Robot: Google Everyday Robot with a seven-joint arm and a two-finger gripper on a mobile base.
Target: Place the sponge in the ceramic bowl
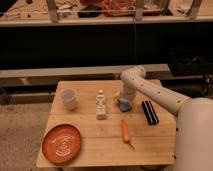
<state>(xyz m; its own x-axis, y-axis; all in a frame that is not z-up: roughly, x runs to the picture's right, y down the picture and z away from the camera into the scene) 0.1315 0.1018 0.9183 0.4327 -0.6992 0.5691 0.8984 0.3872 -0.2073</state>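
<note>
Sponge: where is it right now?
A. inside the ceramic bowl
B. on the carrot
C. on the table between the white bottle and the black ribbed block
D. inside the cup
C: the sponge lies on the table between the white bottle and the black ribbed block, with the gripper right at it; the ceramic bowl at the front left holds nothing.

The sponge (125, 105) is a small blue soft block lying flat on the wooden table, right of centre. The gripper (121, 98) hangs directly over it, jaws apart. The ceramic bowl (62, 144), a wide, shallow orange-red dish with white rings inside, sits upright and empty at the table's front-left corner, well apart from the sponge.
</note>
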